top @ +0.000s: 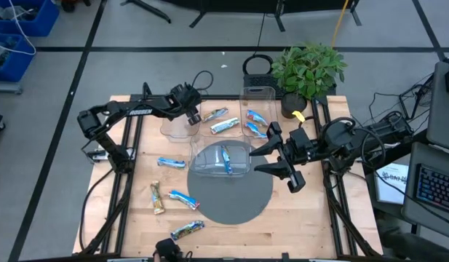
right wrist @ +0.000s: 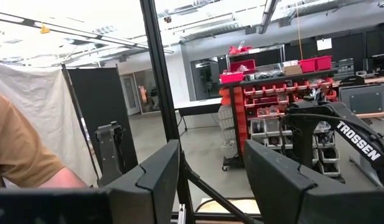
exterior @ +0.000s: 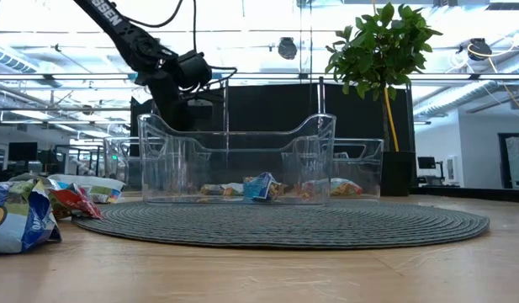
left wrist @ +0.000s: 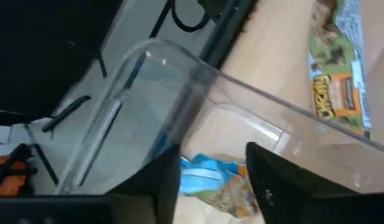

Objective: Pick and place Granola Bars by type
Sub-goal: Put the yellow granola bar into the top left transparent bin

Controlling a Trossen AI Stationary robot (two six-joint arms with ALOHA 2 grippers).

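- bars lie scattered on the bench at the left of the high view: a blue bar at left centre, a tan bar below it, another blue one just beside that, and a silvery bar near the bottom edge; none is in a bin yet, so they read as unsorted.
- left tool hangs over a small clear bin at upper centre-left; in the left wrist view its fingers stand apart with nothing between them, and a blue-and-tan wrapped bar lies below inside the clear wall. i judge that bar has been let go into the bin, which would explain the tool sitting right above it.
- more bars rest at upper centre between the bins: both wrapped partly in blue, near the left tool's reach.
- centre bin stands on the round grey mat and holds one blue bar, which suggests this bin is for blue ones.
- two blue bars lie right of centre, inside a taller clear bin.
- right tool hovers at the right rim of the centre bin, fingers spread, holding nothing; it seems to wait.
- potted plant stands at upper right, off the working area.
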